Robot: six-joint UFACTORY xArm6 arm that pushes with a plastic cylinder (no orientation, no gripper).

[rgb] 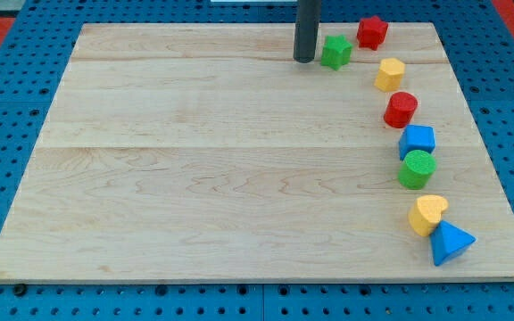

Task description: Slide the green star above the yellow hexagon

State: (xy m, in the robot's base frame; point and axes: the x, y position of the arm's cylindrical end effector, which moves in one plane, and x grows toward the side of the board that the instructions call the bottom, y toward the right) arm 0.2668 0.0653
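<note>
On the pale wooden board (239, 178), near the view's top, my straight dark rod stands upright, with my tip (304, 60) just left of the small green star block (335, 51). I have no pincer, only this rod. The yellow hexagon block (389, 74) lies lower right of the star. I judge the push is underway; next, a careful push rightward is needed, avoiding the red star block (372, 32).

Pale wooden board (194, 178), blue pegboard (7, 116) beneath (red patches at corners)
</note>
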